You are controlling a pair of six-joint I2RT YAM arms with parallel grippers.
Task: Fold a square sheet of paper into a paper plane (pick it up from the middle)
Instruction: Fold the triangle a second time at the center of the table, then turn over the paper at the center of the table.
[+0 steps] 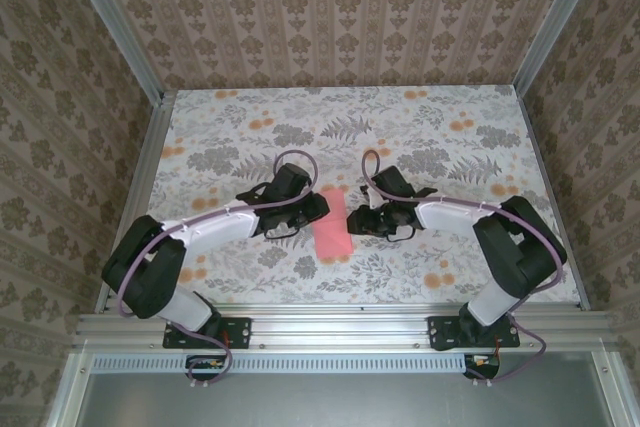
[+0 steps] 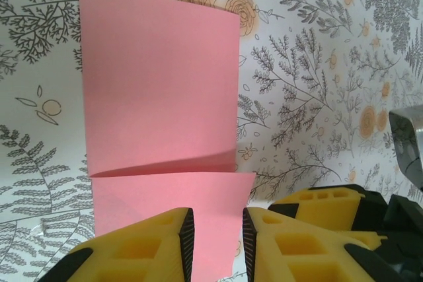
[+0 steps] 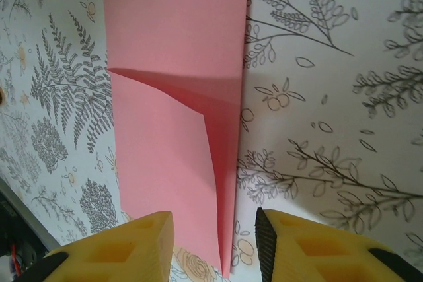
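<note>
The square sheet of paper [image 1: 333,225] is salmon pink and lies on the table between my two grippers, folded into a narrow strip. In the left wrist view the paper [image 2: 158,90] shows a crease line across it, and its near part runs under the gap of my left gripper [image 2: 218,246], whose jaws stand a little apart with nothing pinched. In the right wrist view the paper [image 3: 172,97] has a loose top flap lifting along one edge. My right gripper [image 3: 215,246] is open, its jaws straddling the strip's long edge. From above, the left gripper [image 1: 318,209] and right gripper [image 1: 357,219] flank the strip.
The table [image 1: 450,137] has a floral cloth in grey and orange. Patterned walls and metal rails [image 1: 150,162] close it in on three sides. Yellow fingers [image 2: 330,203] of the other gripper sit close by in the left wrist view.
</note>
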